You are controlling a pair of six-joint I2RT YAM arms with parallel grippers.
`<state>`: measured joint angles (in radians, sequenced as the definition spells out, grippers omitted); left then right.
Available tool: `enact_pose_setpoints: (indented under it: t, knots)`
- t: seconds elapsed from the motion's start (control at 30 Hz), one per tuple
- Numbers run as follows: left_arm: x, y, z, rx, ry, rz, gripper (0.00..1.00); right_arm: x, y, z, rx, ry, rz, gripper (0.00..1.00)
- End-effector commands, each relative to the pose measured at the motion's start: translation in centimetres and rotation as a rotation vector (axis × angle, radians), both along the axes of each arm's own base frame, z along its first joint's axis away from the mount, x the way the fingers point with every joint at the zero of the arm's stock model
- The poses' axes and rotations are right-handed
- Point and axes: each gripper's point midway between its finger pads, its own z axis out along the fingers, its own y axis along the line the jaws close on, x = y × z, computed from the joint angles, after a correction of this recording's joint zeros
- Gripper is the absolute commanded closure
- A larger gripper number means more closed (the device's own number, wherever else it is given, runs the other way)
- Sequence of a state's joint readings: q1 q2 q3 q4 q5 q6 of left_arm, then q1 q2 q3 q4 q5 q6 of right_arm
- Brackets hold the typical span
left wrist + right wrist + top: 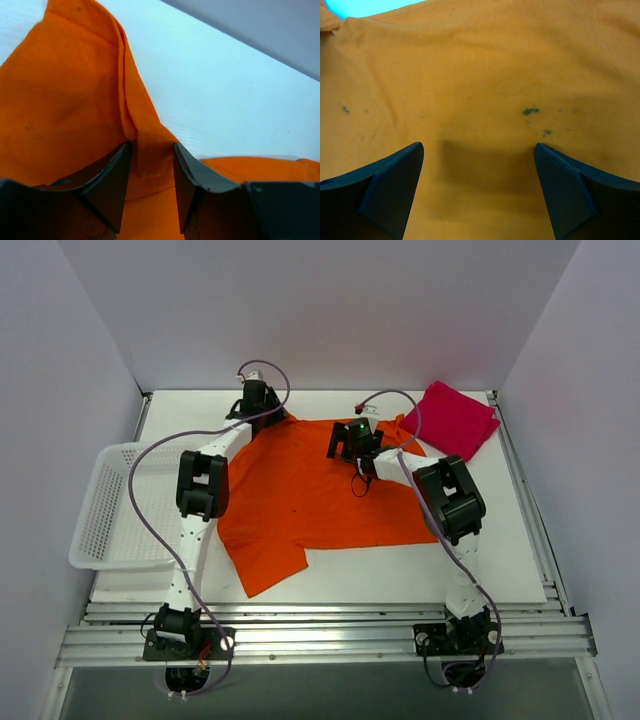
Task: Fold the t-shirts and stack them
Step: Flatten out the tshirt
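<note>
Limp orange t-shirt (300,500): my left gripper (151,150) is part open around its eleven-o'clock corner; right gripper (479,150) gapes open, should pinch one-o'clock edge.

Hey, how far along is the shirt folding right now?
Done: the red shirt lies folded at the far right. In hand: the left gripper is part open around a ridge of the orange shirt, with the right gripper open over it. Left: that shirt lies spread out, unfolded and unstacked.
</note>
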<state>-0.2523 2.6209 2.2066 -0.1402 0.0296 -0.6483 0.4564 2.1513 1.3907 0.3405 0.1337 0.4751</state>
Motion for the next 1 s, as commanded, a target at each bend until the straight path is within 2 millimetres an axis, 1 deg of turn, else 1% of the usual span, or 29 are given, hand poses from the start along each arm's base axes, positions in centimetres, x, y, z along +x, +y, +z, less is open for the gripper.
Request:
enact_pose_setpoints:
  t: [0.0,0.07,0.1,0.17,0.2,0.23,0.27,0.3,0.33,0.37,0.4,0.43,0.47,0.5,0.57,0.6,0.67,0.7,0.73,0.77,0.8,0.83,0.87,0.9,0.93,0.97]
  knots:
    - [2.6,0.3,2.1,-0.023,-0.072,0.035,0.52,1.4,0.3,0.8,0.029,-0.03,-0.006,0.12]
    - [3.7,0.0,2.7,-0.047,-0.103,0.044,0.52,1.5,0.1,0.7,0.03,-0.028,-0.008,0.12]
    - [4.9,-0.2,3.5,-0.078,-0.146,0.055,0.52,1.6,0.1,0.7,0.029,-0.028,-0.007,0.12]
    - [6.2,-0.4,4.8,-0.123,-0.213,0.062,0.51,1.8,-0.1,0.8,0.03,-0.031,-0.01,0.12]
    - [7.2,-0.6,5.3,-0.158,-0.277,0.063,0.5,1.9,-0.2,1.0,0.029,-0.036,-0.011,0.12]
    - [8.0,-0.8,7.9,-0.23,-0.353,0.07,0.47,1.9,-0.2,0.9,0.029,-0.036,-0.011,0.12]
    - [8.4,-0.5,9.2,-0.269,-0.398,0.074,0.42,1.9,-0.3,1.0,0.028,-0.036,-0.014,0.12]
    - [8.7,-0.5,11.5,-0.322,-0.47,0.066,0.4,2.0,-0.3,0.9,0.029,-0.036,-0.014,0.12]
    - [8.9,-0.3,13.2,-0.378,-0.502,0.078,0.37,2.1,-0.3,0.9,0.028,-0.036,-0.012,0.12]
    - [8.8,-0.1,14.9,-0.399,-0.539,0.075,0.31,2.1,-0.3,0.9,0.029,-0.034,-0.011,0.12]
    - [8.6,0.2,18.6,-0.423,-0.612,0.069,0.28,2.1,-0.2,0.7,0.027,-0.031,-0.011,0.12]
    - [8.2,0.3,20.7,-0.438,-0.655,0.06,0.26,2.2,-0.2,0.8,0.03,-0.035,-0.009,0.12]
    - [8.0,0.5,21.7,-0.446,-0.675,0.055,0.24,2.2,-0.1,0.8,0.03,-0.033,-0.008,0.12]
    - [7.1,0.6,26.0,-0.466,-0.753,0.037,0.2,2.2,-0.1,0.7,0.032,-0.032,-0.006,0.12]
    - [5.9,0.4,29.2,-0.472,-0.806,-0.011,0.18,2.2,0.2,0.9,0.035,-0.033,-0.002,0.13]
    - [5.1,0.4,30.8,-0.46,-0.794,-0.022,0.18,2.2,0.3,1.2,0.038,-0.036,0.002,0.13]
    - [4.6,0.7,31.4,-0.401,-0.744,-0.022,0.18,2.1,0.5,1.4,0.038,-0.041,0.006,0.13]
    - [4.0,1.0,31.0,-0.359,-0.677,-0.008,0.19,2.0,0.6,1.8,0.041,-0.047,0.008,0.13]
    - [3.6,1.3,30.6,-0.301,-0.657,-0.009,0.21,1.9,0.7,1.9,0.04,-0.049,0.01,0.13]
    - [3.5,2.0,29.6,-0.264,-0.626,0.027,0.23,1.9,0.7,2.1,0.041,-0.05,0.01,0.13]
    - [2.1,2.5,31.3,-0.246,-0.635,0.04,0.28,1.8,0.7,2.2,0.043,-0.053,0.01,0.13]
    - [2.0,3.1,26.4,-0.192,-0.536,0.057,0.43,1.8,0.6,2.3,0.043,-0.053,0.008,0.13]
    - [1.6,3.8,25.2,-0.169,-0.506,0.09,0.51,1.6,0.6,2.3,0.045,-0.051,0.008,0.13]
    - [0.7,4.1,25.1,-0.16,-0.483,0.093,0.58,1.7,0.6,2.5,0.047,-0.056,0.008,0.13]
    - [0.1,4.7,21.5,-0.132,-0.404,0.11,0.65,1.6,0.7,2.6,0.049,-0.057,0.01,0.13]
    - [-0.3,5.1,19.9,-0.115,-0.362,0.129,0.78,1.6,0.6,2.7,0.051,-0.058,0.01,0.13]
